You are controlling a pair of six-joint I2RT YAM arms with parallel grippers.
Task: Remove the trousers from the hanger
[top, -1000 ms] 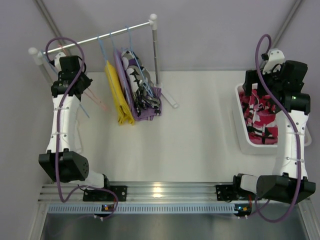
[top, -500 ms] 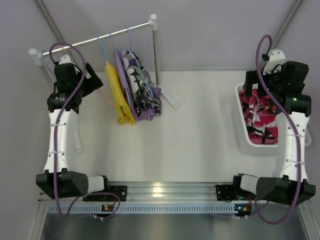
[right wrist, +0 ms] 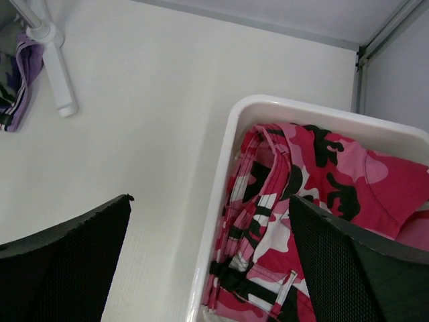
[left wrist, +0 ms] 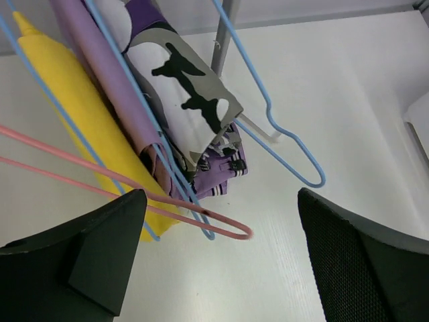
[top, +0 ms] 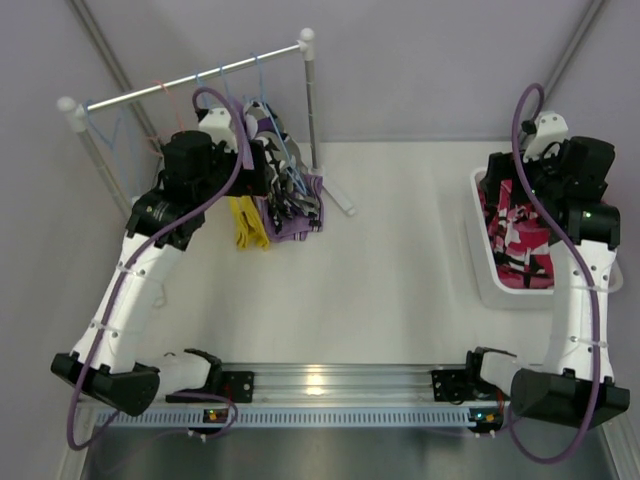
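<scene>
Left wrist: left claw (left wrist: 221, 218) apart, empty, facing trousers (left wrist: 179, 87) hung on blue hangers (left wrist: 281, 134). Likely approach step. Next: clamp one pair's hem, pull it off. Right claw (right wrist: 209, 208) apart over bin (right wrist: 216, 188), pink pair (right wrist: 322, 201) inside.

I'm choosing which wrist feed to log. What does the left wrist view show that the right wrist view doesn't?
Only left wrist: yellow trousers, blue hangers, a bare pink hanger. Only right wrist: pink camouflage trousers in a white bin. Both: the white table, the rack, a bit of the purple and grey-print trousers.
</scene>
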